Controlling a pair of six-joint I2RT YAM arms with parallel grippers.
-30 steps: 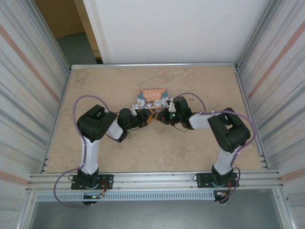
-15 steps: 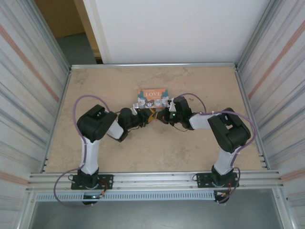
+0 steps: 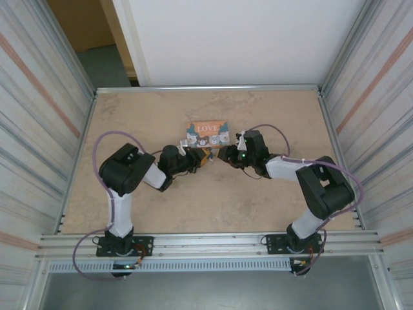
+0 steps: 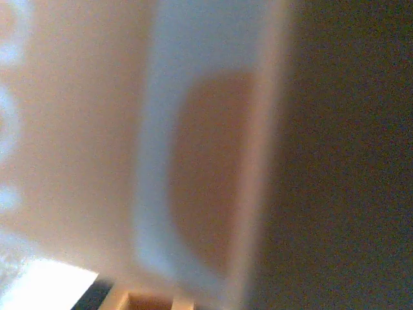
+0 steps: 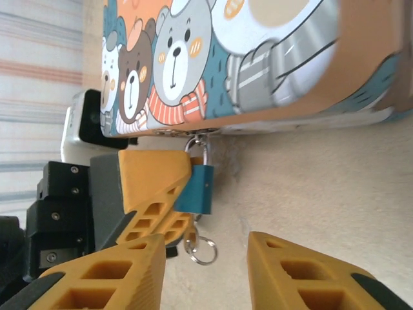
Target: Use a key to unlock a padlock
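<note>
Top external, box (image 3: 208, 132) lettered "LOVE", right wrist, padlock (image 5: 195, 187) apparently hung on it

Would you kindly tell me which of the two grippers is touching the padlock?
The left gripper: its orange finger rests against the blue padlock, while the right gripper stands open, short of it.

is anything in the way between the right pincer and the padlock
Nothing solid. The right pincer is open with the padlock hanging just ahead; only its key ring dangles between them. The left pincer's finger sits beside the padlock, not in front.
</note>
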